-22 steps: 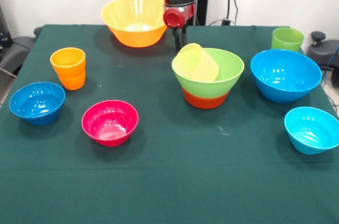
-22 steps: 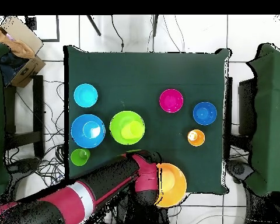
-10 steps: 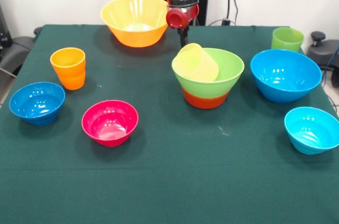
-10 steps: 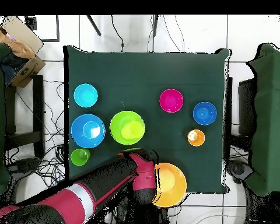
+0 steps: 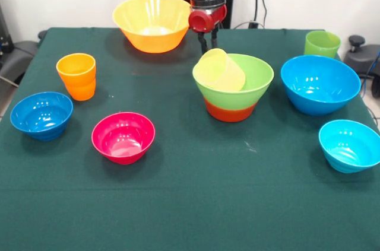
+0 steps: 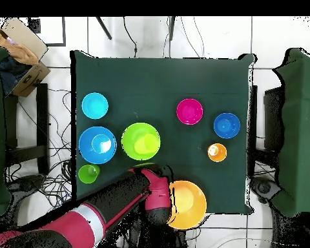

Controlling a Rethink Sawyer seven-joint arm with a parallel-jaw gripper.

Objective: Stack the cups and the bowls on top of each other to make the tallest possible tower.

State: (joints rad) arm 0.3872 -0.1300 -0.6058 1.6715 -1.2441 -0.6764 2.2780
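Observation:
The tower stands mid-table: a light green bowl (image 5: 246, 82) nested in an orange-red bowl (image 5: 230, 111), with the pale yellow cup (image 5: 221, 70) lying tilted inside the green one. My gripper (image 5: 208, 40) hangs just behind it, next to the big yellow-orange bowl (image 5: 151, 22), open and holding nothing. The orange cup (image 5: 76, 76) sits at the left and the green cup (image 5: 322, 43) at the far right. A magenta bowl (image 5: 123, 137), a small dark blue bowl (image 5: 41, 114), a big blue bowl (image 5: 319, 83) and a cyan bowl (image 5: 349, 145) lie singly on the green cloth.
From overhead, my arm (image 6: 112, 203) crosses the table's lower edge between the green cup (image 6: 88, 174) and the yellow-orange bowl (image 6: 187, 204). A cardboard box (image 6: 19, 48) sits off the table at upper left.
In the front view my gripper has drifted slightly to the right, away from the yellow-orange bowl's rim. No cup or bowl has moved.

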